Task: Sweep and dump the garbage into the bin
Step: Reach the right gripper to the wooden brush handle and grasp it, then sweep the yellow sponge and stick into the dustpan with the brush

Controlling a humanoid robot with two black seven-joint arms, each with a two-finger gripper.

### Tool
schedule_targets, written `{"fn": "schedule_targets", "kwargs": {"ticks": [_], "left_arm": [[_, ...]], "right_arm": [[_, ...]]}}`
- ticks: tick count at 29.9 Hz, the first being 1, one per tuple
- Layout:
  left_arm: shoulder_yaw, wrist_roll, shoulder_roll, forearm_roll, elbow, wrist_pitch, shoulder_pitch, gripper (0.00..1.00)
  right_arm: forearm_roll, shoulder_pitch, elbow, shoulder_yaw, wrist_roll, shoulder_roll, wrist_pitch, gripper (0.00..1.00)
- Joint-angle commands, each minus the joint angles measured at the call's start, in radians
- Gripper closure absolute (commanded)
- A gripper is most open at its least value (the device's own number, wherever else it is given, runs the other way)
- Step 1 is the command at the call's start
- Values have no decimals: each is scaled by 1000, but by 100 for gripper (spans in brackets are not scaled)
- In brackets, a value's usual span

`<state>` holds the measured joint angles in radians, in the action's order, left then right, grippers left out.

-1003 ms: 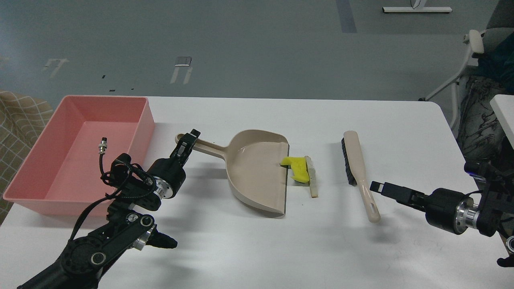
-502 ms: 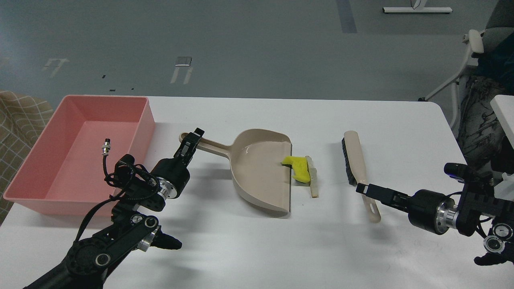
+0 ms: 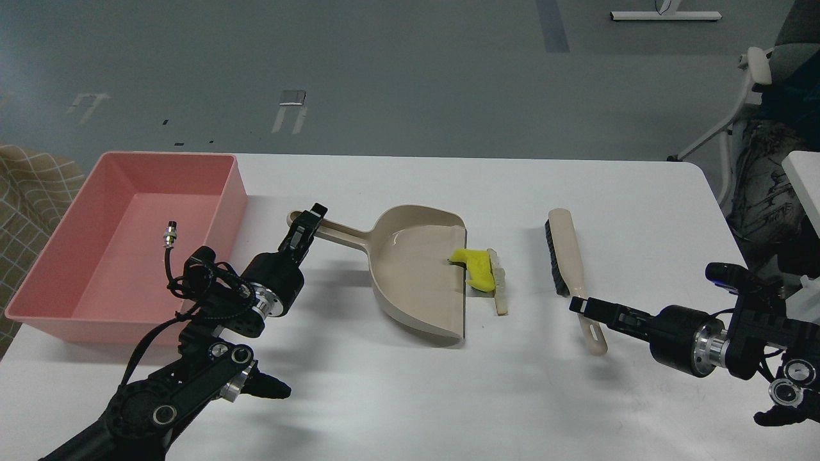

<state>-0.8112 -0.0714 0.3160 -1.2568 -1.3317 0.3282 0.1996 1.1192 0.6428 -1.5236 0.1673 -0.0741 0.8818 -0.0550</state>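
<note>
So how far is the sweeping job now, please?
Early stage. Done: the dustpan lies with its edge against the yellow chunk and pale sliver. In hand: the left claw is at the dustpan handle, the right claw at the brush handle; I cannot tell whether either grips. Left: sweeping both scraps in and dumping them into the pink bin.

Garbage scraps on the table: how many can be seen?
2. The yellow spongy chunk lies at the dustpan mouth, partly over its lip. The thin pale sliver lies against the chunk's right side, on the table. None shows in the pink bin.
</note>
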Motion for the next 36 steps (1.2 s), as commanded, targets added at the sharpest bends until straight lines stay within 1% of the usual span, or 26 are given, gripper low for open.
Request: {"fn": "schedule_targets", "kwargs": {"ticks": [1,5,13,17,27,36], "left_arm": [[0,-1,0,0,0,0,0,100],[0,-1,0,0,0,0,0,100],[1,-1,0,-1,0,0,0,100],[1,-1,0,-1,0,0,0,100],[1,-1,0,-1,0,0,0,100],[1,-1,0,-1,-1,0,0,100]], "right_arm": [[1,0,0,1,0,-3,0,40],[1,0,0,1,0,-3,-2,41],[-1,0,-4,1,2,-3,-2,50],[-1,0,-4,-2,14,-3,-2,50],[-1,-2,-4,-2,16,-20,-2,50],[-1,2,-4,0,17,-26,-2,54]]}}
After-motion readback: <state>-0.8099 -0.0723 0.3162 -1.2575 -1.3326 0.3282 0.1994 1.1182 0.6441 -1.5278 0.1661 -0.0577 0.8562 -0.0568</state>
